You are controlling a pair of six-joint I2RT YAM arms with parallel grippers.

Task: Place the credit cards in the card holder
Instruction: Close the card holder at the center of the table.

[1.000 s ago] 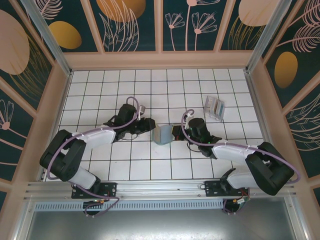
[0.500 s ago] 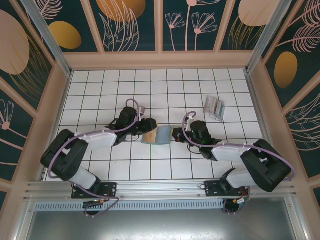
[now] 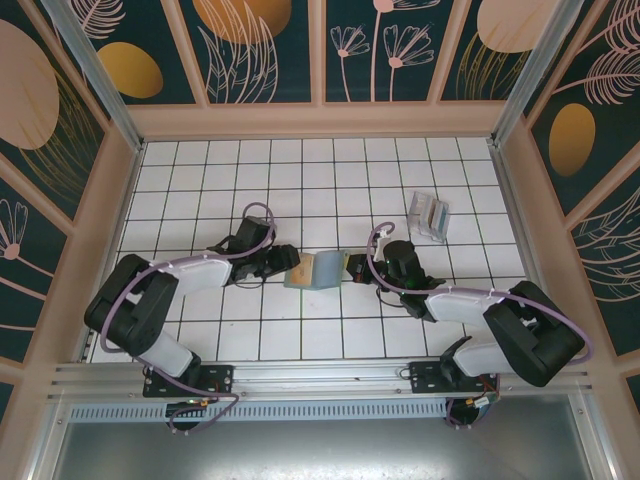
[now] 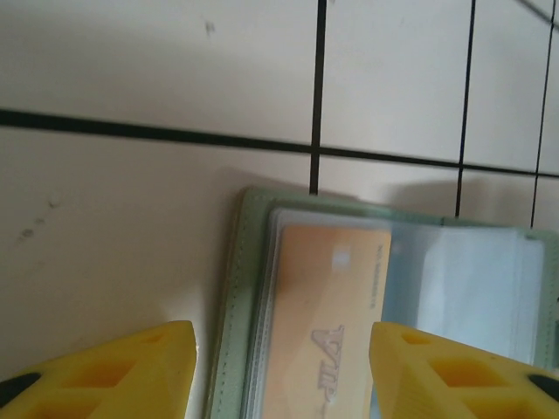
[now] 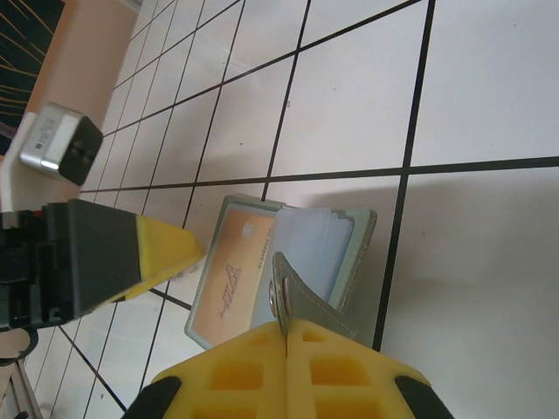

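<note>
On the tiled table (image 3: 200, 160), near its middle between the two arms, the green holder (image 3: 318, 270) is laid open. Its flap (image 5: 306, 305) is pinched by the closed right gripper (image 5: 286, 336), probably so that the pockets are kept exposed and steady. The left gripper (image 4: 275, 340) is held open, one finger at each side of the orange card (image 4: 323, 332), which appears seated in the holder's left end and is gripped by nothing.

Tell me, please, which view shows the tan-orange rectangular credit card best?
Left wrist: the tan-orange rectangular credit card lies close, logo visible. Right wrist shows it smaller, slanted; top external, a tiny tan patch.
</note>
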